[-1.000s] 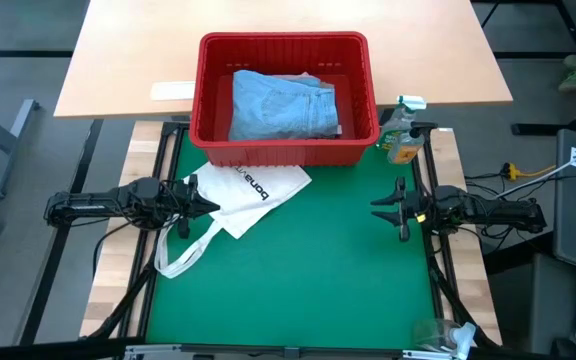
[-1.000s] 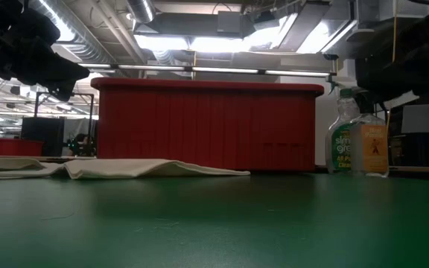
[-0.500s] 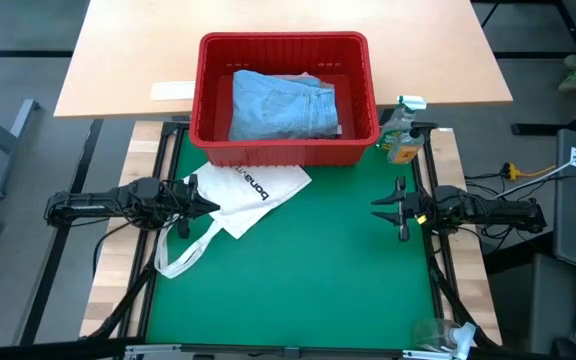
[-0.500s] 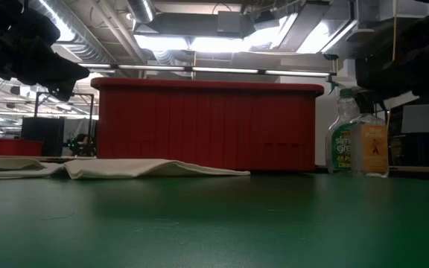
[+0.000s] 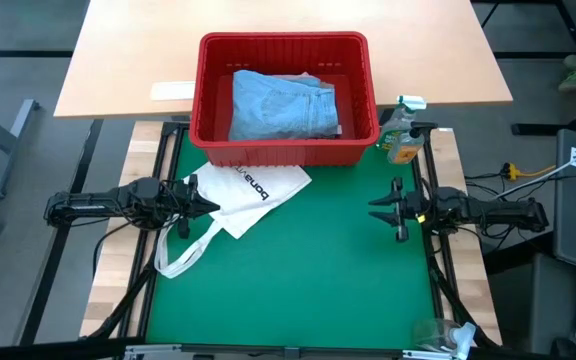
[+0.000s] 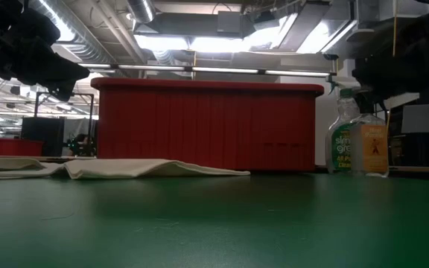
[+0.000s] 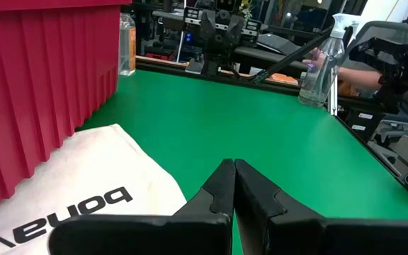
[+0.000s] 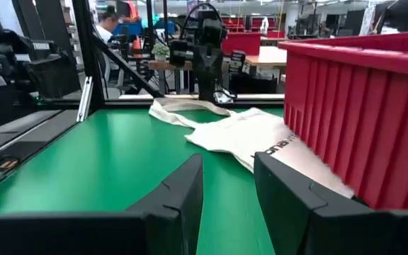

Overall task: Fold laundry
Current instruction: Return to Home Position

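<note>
While blue jeans [image 5: 283, 105] lie in the red basket [image 5: 283, 42], left gripper [image 5: 214, 208] sits closed, right gripper [image 5: 374, 207] spread.

Light blue jeans [image 5: 283, 105], red basket [image 5: 283, 40], green mat [image 5: 318, 270], white black-lettered tote [image 5: 233, 205]

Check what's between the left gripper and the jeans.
High view: the tote and the bin's front wall lie between left gripper and jeans.

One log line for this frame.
left gripper: shut, over white tote bag with black lettering | right gripper: open, above green mat | folded light blue denim jeans: in red plastic basket
</note>
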